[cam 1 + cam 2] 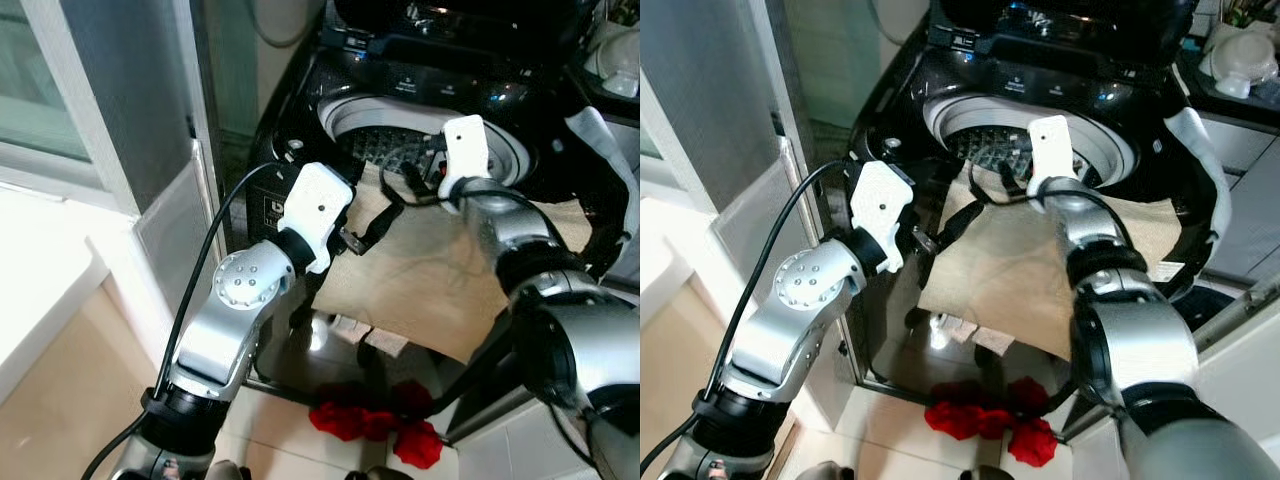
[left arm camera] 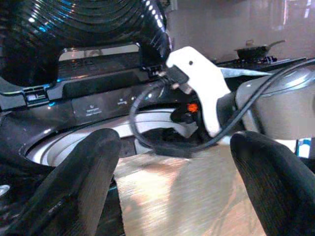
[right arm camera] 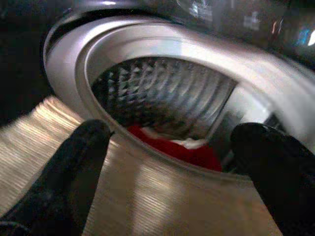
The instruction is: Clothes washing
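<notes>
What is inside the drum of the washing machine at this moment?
Inside the drum lies a red garment with something white on it. The tan cloth draped over the rim covers the drum's near side.

The washing machine (image 1: 300,110) has a glossy black plastic body, and its drum (image 3: 162,93) is shiny embossed metal. The tan cloth (image 1: 1010,260) looks matt and finely ribbed.

Top-loading washing machine (image 1: 300,110) seen with tan cloth (image 1: 430,280) draped over front rim; red garment (image 3: 189,153) held inside drum (image 3: 162,93) (partly visible). Red cloth (image 1: 375,420) lain on tiled floor (image 1: 270,425).
</notes>
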Motion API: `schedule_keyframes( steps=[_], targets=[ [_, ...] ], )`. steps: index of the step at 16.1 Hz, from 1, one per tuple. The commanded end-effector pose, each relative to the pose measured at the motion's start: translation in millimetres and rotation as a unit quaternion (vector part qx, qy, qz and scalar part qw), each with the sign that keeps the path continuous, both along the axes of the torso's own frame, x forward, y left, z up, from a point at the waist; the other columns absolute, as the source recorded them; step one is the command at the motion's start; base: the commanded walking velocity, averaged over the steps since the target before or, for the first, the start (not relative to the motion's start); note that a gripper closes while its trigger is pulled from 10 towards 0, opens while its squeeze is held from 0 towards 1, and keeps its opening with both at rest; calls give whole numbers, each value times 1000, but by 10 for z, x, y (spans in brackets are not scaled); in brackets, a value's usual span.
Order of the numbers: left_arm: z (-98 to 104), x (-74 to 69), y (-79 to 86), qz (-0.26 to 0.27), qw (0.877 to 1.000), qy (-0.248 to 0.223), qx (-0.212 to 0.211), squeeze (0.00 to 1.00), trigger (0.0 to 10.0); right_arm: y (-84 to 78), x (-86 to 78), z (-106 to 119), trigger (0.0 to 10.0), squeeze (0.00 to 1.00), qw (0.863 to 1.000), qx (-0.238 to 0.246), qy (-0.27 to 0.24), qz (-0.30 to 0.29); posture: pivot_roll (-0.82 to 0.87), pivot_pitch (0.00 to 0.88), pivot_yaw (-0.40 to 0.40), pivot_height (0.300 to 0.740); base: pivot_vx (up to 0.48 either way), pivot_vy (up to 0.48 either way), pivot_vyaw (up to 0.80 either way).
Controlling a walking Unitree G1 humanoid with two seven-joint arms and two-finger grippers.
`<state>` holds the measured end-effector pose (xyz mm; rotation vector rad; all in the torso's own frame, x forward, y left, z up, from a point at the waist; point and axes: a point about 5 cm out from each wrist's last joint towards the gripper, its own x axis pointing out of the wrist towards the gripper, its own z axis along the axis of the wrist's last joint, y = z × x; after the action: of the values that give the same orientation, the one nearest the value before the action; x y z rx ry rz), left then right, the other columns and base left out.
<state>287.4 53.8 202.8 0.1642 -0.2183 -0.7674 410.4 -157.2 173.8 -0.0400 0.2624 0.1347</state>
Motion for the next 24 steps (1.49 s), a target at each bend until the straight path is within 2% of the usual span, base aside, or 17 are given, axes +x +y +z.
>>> schedule_keyframes(
  steps=[1, 2, 3, 5, 8, 11, 12, 13, 14, 17, 21, 24],
  targets=[
    [24, 0, -40, -8, 1000, -4, 0, 0, 10000, -12, 4, -4, 10000, 0, 999, 30, 15, -17, -43, 0, -89, 740, 0, 0, 0],
    [11, -6, -37, -4, 1000, -2, 0, 0, 10000, 3, 13, 9, 10000, 0, 994, 101, 21, -44, -32, 0, -98, 740, 0, 0, 0],
    [-3, -11, -31, 0, 1000, 0, 0, 0, 10000, -14, 36, 70, 10000, 0, 982, 171, 14, -82, -29, 0, -100, 740, 0, 0, 0],
    [-27, -21, -6, 10, 1000, 1, 2, 0, 10000, -57, 101, 344, 10000, 0, 975, 194, -55, -99, -20, 0, -109, 740, 0, 0, 0],
    [-59, -21, 22, 24, 1000, 4, 5, 0, 10000, -123, 113, 542, 10000, 0, 976, 146, -131, -92, -22, 0, -111, 740, 0, 0, 0],
    [-105, 18, 102, 67, 998, 0, 6, 0, 10000, -222, 20, 485, 10000, 0, 973, 85, -194, -86, -33, 0, -114, 740, 0, 0, 0],
    [-139, 35, 143, 89, 996, 3, 4, 0, 10000, -258, -88, 383, 10000, 0, 970, 48, -224, -86, -39, 0, -112, 740, 0, 0, 0],
    [-174, 35, 162, 99, 995, 8, 10, 0, 10000, -292, -270, 279, 10000, 0, 961, -9, -266, -81, -49, 0, -104, 740, 0, 0, 0],
    [-190, 34, 166, 101, 995, 12, 10, 0, 10000, -330, -383, 196, 10000, 0, 957, -18, -276, -88, -57, 0, -97, 740, 0, 0, 0],
    [-198, 53, 131, 88, 996, 11, 15, 0, 10000, -459, -551, -73, 10000, 0, 962, 16, -237, -134, -88, 0, -67, 740, 0, 0, -704],
    [-190, 92, 93, 86, 996, 6, 18, 0, 10000, -427, -577, -23, 10000, 0, 964, 2, -234, -124, -108, 0, -44, 740, 0, 0, -591],
    [-181, 118, 110, 106, 994, -3, 18, 0, 10000, -396, -591, -21, 10000, 0, 965, 3, -231, -121, -105, 0, -49, 740, 0, 0, 0]
  ],
)
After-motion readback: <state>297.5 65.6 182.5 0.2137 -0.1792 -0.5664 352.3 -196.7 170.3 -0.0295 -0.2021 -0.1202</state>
